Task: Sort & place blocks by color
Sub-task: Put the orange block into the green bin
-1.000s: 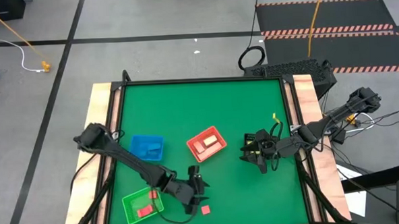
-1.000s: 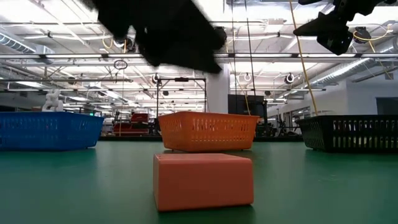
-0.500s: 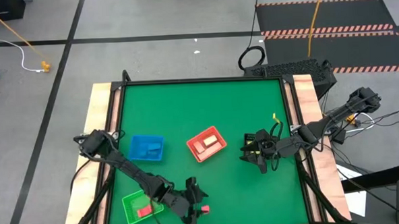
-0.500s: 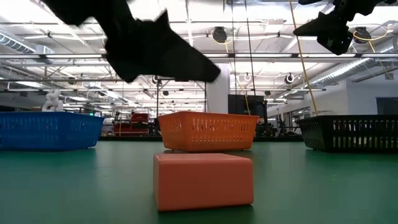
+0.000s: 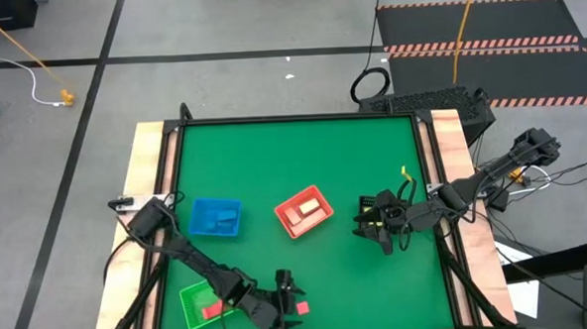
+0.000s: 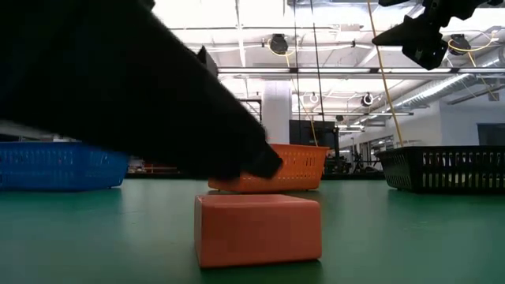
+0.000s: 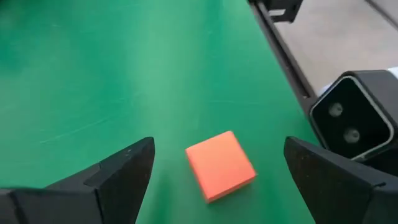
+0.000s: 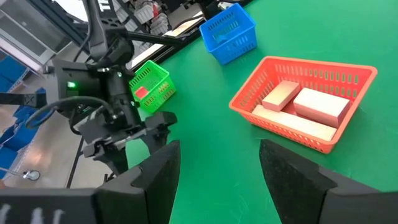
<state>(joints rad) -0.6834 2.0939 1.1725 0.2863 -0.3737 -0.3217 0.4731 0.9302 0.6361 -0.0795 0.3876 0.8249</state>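
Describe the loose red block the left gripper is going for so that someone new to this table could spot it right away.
Start at the green table and go to its near edge, right of the green tray. There the open left gripper straddles a small red block lying bare on the mat. Unlike the other blocks, it sits in no tray.

grey floor [image 5: 219, 49] with dark seams, hazard-striped mat [image 5: 476, 18] (far side); bright ceiling lights [image 6: 331, 31].

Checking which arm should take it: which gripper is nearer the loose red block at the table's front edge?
Left. The left gripper hangs open right over the red block, which shows between its fingers. The right gripper waits far off, beyond the red tray.
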